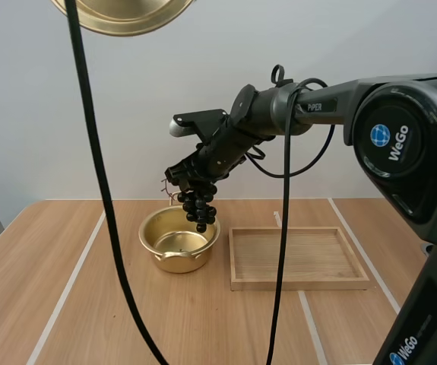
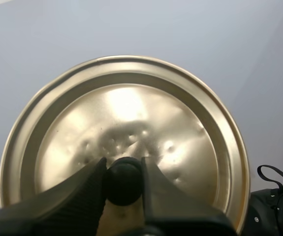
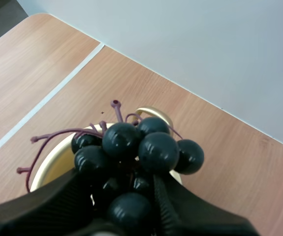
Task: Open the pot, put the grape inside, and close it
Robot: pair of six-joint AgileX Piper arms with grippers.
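In the high view, the gold pot [image 1: 176, 262] sits open on the wooden table [image 1: 66, 304], left of an empty wooden tray [image 1: 298, 284]. Your right gripper [image 1: 184, 179] hangs above the pot's far rim with the bunch of dark grapes [image 1: 199, 205] dangling from it, the lowest grape just over the right side of the opening. The gold lid [image 1: 123, 15] is raised high at the far left, cut off by the frame's edge. The pot looks empty inside. In the left wrist view, your left gripper [image 2: 124, 167] is clamped on the lid's black knob [image 2: 124, 189], one finger on each side, and the lid's dented top faces the camera. What lies beneath the lid is hidden. In the right wrist view, the right fingers are closed around the bunch with purple stems sticking out, and the pot's rim shows just past the grapes. The grapes cover most of the pot. The fingertips are buried in the bunch, so you cannot judge how firm the grip is. By my reading, opening is done. Lowering and releasing the grapes, then replacing the lid, remain.
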